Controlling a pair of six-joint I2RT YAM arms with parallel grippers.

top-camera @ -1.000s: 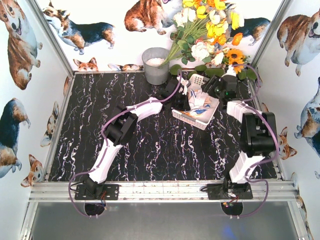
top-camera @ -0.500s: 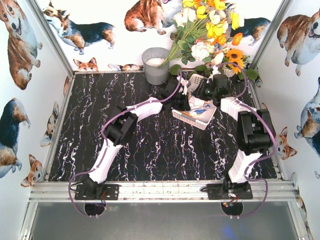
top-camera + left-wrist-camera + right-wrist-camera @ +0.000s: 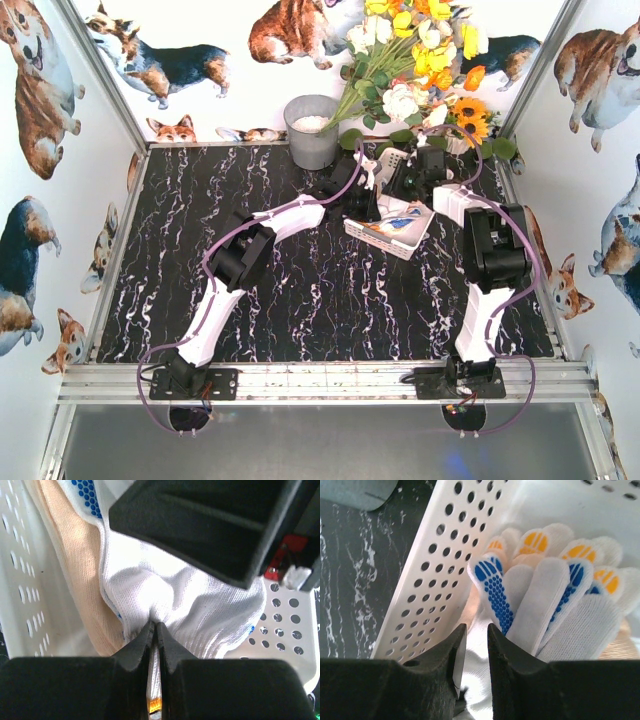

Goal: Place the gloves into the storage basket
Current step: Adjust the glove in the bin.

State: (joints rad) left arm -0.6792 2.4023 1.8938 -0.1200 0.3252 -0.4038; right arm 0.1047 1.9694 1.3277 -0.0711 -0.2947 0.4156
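The white perforated storage basket [image 3: 366, 234] stands at the back right of the table and holds several gloves [image 3: 398, 216]. My left gripper [image 3: 364, 198] reaches into its left end. In the left wrist view the left gripper [image 3: 154, 626] is shut on a fold of a white glove with blue dots [image 3: 200, 605], beside a cream glove [image 3: 75, 570]. My right gripper [image 3: 405, 186] hangs over the basket's far end. In its wrist view the right gripper [image 3: 476, 629] has a narrow gap with white fabric in it, next to glove fingers [image 3: 545, 580] and the basket wall [image 3: 435, 565]. I cannot tell whether it presses the fabric.
A grey metal bucket [image 3: 312, 130] stands at the back, left of the basket. Artificial flowers [image 3: 420, 70] lean over the back right corner. The arms crowd the basket's left and far sides, with the walls close on the right.
My right gripper has moved left over the basket's far end and its jaws have narrowed. The left gripper has stayed shut on the white glove in place.
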